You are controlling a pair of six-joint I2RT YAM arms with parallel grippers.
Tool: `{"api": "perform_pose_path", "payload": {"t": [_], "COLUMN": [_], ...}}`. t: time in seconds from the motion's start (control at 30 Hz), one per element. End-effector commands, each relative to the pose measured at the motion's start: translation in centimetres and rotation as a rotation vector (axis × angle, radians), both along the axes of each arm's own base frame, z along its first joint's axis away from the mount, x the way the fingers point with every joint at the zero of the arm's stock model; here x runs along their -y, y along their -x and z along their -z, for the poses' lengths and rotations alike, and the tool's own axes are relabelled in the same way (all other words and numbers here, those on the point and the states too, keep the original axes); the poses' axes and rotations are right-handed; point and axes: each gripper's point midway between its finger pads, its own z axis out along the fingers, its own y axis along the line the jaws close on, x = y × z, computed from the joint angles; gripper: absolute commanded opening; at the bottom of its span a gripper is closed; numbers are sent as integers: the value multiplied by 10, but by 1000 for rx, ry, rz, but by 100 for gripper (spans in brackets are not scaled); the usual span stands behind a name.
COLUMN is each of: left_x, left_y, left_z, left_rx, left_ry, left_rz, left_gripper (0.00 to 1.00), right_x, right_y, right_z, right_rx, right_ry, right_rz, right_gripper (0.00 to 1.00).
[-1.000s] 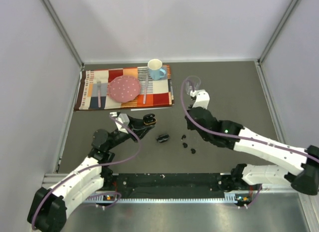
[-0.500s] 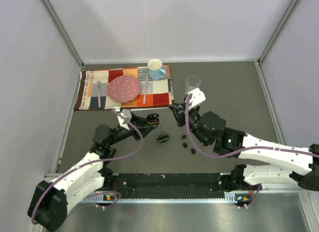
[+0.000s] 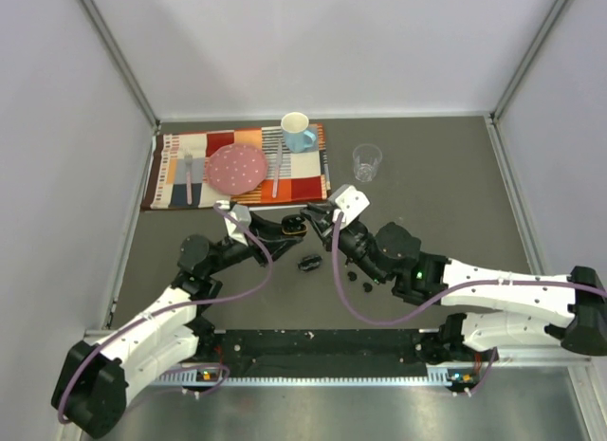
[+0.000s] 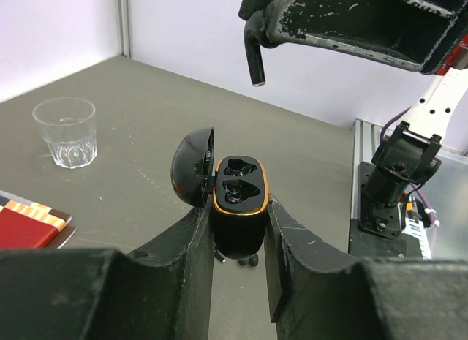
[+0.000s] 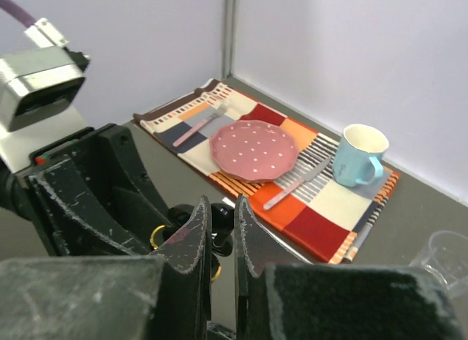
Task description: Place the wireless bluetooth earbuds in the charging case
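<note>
Left end effector (image 4: 238, 212) pinches open charging case (image 4: 238, 238), mouth up. Right end effector (image 5: 218, 212) shut, just above it; cannot tell if earbud inside.

No readable text, labels, brands or numbers in any view. Faint mark on the blue mug (image 5: 358, 156), too small to make out.

The left gripper (image 4: 239, 234) clamps an upright black charging case (image 4: 238, 208) with a gold rim between its two fingers (image 4: 196, 245). The lid (image 4: 191, 168) hangs open to the left, baring two glossy black hollows. Above hangs the right gripper (image 4: 255, 61), its jaws together. A clear glass (image 4: 67, 131) stands on the grey table (image 4: 146, 99) at left, near a striped placemat (image 4: 25, 223) corner.
</note>
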Motion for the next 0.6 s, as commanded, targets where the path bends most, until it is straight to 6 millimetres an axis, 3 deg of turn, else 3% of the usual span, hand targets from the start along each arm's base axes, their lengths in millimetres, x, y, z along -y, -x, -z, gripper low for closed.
{"api": "perform_pose_path", "payload": {"t": [0.0,0.57], "left_x": [2,3], "left_y": [2,9], "left_z": [-31,-39], "left_rx": [69,82], "left_ry": [53,65], "left_rz": [13,37], "left_gripper": [0,0], "right_x": [-15,-22], "right_y": [16,14], "right_z": [-18,19], "right_rx": [62,67], "right_ry": [-40,76], "right_rz": [-113,-117], "right_gripper": [0,0]}}
